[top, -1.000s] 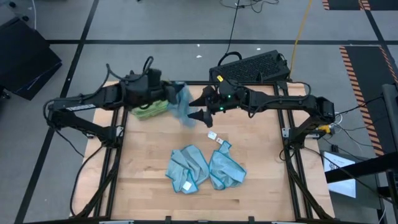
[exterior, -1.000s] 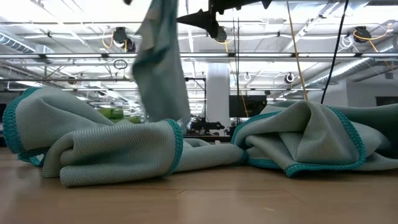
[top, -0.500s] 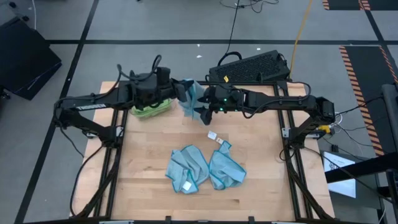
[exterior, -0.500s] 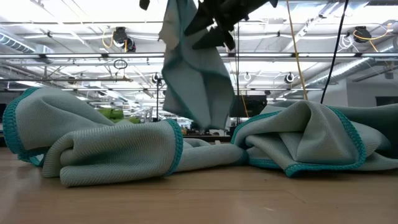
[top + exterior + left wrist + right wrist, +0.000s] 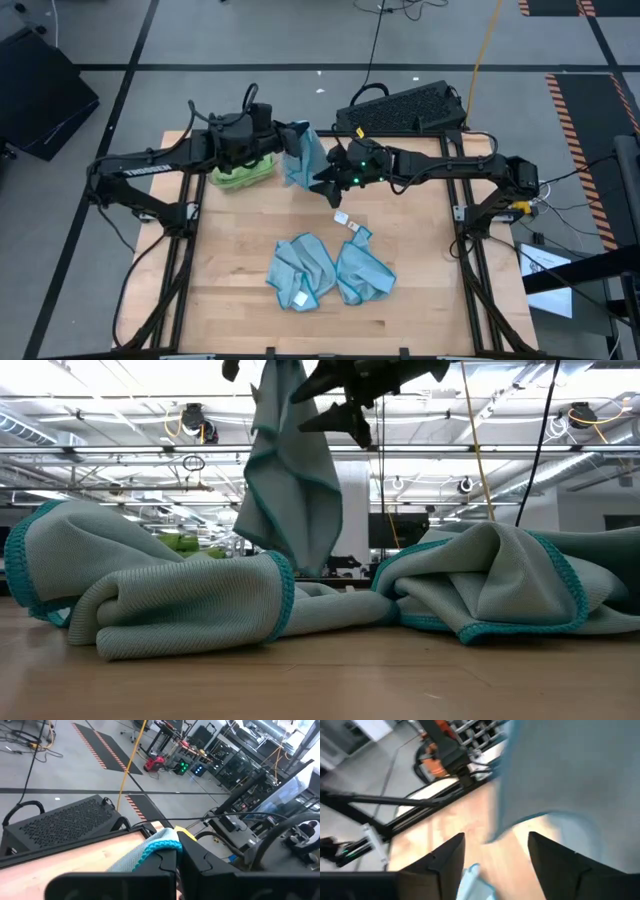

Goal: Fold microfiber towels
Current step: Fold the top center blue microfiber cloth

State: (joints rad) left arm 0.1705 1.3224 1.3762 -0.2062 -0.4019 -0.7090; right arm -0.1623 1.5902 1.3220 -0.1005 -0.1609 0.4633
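The left gripper point(image 5: 176, 854) had its fingers pinched tight on the top edge of a light blue towel point(image 5: 301, 157), a teal-bound fold of it poking out between the tips; the cloth hung from that grip, clear of the table point(image 5: 240, 270), draped in loose folds; just beside it the right gripper point(image 5: 322, 182) came in from the other side, its two dark fingers point(image 5: 445, 857) standing well apart with the towel's lower edge hanging just ahead of them and nothing held between; I could not tell whether they touched the cloth. Behind the left gripper, near the table's far left corner, a lime green towel point(image 5: 243, 177) lay in a heap; below both grippers, toward the near edge, two more light blue towels point(image 5: 303, 270) sat crumpled side by side, touching; a small white tag point(image 5: 342, 218) lay on the wood between them and the right gripper; beyond the far edge stood a black perforated case point(image 5: 405, 107) on the floor.
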